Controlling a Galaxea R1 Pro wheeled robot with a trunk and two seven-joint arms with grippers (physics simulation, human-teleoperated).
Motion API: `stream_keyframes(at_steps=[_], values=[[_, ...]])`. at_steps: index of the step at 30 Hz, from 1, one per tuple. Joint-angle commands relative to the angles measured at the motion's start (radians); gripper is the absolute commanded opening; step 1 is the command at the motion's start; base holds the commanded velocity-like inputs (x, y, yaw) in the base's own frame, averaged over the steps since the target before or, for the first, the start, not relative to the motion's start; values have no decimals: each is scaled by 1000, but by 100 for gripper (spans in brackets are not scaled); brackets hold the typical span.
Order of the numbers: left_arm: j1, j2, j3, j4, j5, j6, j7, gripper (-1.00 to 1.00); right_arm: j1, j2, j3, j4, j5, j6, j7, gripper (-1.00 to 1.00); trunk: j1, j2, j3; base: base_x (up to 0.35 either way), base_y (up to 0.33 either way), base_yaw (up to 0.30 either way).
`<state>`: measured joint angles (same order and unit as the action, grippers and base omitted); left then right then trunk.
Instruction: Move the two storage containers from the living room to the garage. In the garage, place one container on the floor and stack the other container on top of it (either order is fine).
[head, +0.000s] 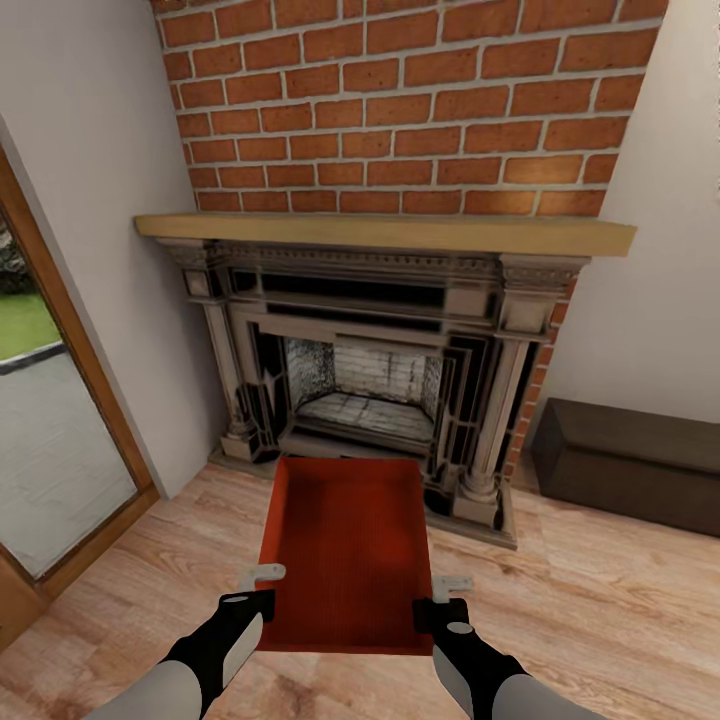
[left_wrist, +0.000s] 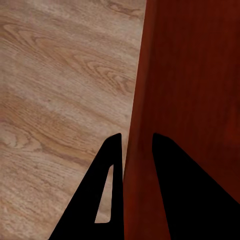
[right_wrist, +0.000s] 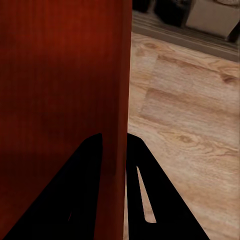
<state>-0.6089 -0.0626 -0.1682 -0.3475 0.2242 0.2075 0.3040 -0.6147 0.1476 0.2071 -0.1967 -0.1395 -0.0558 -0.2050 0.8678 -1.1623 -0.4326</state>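
Red-orange storage container (head: 345, 550) sits in front of the fireplace (head: 370, 380), over the wood-plank floor (head: 600, 620) — resting or lifted, can't tell. Left pincer (head: 258, 590) straddles its left wall near the close corner, one finger (left_wrist: 112, 195) outside, one inside, nipped on the rim. Right pincer (head: 440, 598) does the same on the opp. wall, fingers (right_wrist: 142, 195) tight to it. Box looks stiff, smooth, prob. light but slippery; thin walls are the only hold, so both sides need even squeeze.
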Motion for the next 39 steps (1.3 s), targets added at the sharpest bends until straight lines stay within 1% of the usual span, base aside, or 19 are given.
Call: stream_keyframes(at_steps=[1, 39], values=[[-1, 6, -2, -5, -2, -58, 9, -100, 0, -8, -15, 3, -23, -4, -5, -100, 0, -1, 0, 0, 0, 0], [-1, 6, -2, -5, -2, -59, 9, -100, 0, -9, -15, 3, -23, -4, -5, -100, 0, -1, 61, 0, 0, 0]])
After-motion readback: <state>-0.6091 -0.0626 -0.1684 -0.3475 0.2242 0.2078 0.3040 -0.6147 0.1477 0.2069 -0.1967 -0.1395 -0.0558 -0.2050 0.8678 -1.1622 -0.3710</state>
